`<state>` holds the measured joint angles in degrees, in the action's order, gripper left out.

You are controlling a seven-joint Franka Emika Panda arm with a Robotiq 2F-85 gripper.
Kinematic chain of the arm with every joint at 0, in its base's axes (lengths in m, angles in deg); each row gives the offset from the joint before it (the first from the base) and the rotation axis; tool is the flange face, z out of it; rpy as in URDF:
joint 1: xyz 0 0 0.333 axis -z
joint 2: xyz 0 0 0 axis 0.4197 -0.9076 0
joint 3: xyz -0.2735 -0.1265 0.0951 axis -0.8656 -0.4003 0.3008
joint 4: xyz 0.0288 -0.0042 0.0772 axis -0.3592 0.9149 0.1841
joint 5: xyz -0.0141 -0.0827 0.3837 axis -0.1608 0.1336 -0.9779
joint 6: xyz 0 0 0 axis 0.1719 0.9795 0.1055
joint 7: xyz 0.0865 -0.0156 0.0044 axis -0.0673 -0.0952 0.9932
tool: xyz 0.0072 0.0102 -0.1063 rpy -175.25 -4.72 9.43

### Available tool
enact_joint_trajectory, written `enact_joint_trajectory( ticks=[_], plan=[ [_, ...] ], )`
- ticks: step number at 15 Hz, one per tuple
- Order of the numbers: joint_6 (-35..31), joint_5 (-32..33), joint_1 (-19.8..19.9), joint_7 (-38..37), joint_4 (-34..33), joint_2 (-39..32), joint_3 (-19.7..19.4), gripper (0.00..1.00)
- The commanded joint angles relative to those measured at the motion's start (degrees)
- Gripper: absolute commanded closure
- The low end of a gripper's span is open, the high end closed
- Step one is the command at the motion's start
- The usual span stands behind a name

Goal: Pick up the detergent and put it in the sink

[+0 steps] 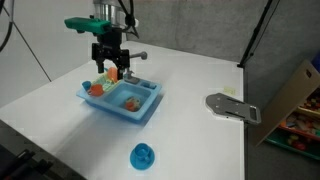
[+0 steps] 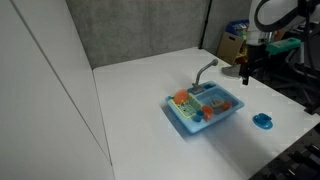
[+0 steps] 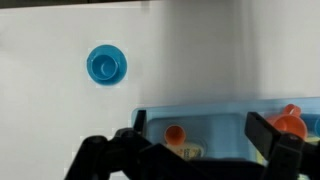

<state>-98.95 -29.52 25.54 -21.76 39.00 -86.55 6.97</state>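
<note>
The hand (image 3: pixel 196 150) hung above the sink (image 1: pixel 122 100), held clear of the rim. I judged that height to suit lowering or dropping something into the basin without catching the grey faucet (image 2: pixel 205 70) at its back edge. In the wrist view the two dark fingers (image 3: pixel 118 155) were spread wide. They framed one end of the light-blue basin, with nothing clamped between them and nothing touching them, so the hand was fully open and empty. Between and below the fingers, on the sink floor, sat a small pale shape with a yellowish cast. I took it for the detergent (image 3: pixel 190 151), close beside a small orange item (image 3: pixel 175 132). It was too small and blurred to be sure, but it was in the large main basin, and I could pick it out in both exterior views. A second orange piece (image 3: pixel 290 122) lay further along the basin. If that reading was right, the bottle was already inside the sink and the task was close to done. The round blue dish (image 3: pixel 106 65) sat alone on the white counter (image 1: pixel 200 70), well apart from the sink. A flat grey object (image 1: pixel 232 105) lay off to one side, out of the hand's way.
</note>
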Motion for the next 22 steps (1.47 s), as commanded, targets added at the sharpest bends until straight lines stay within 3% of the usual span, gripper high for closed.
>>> enact_joint_trajectory(
  ticks=[1,11,17,22],
  plan=[
    [2.01,0.93,0.82,-0.49,4.67,7.52,0.1,0.0],
    [3.5,0.38,2.92,0.49,11.99,23.07,-0.22,0.0],
    [6.05,0.52,3.1,0.3,13.03,31.19,0.18,0.0],
    [3.8,0.52,2.93,0.92,14.12,35.81,0.43,0.0]
  ],
)
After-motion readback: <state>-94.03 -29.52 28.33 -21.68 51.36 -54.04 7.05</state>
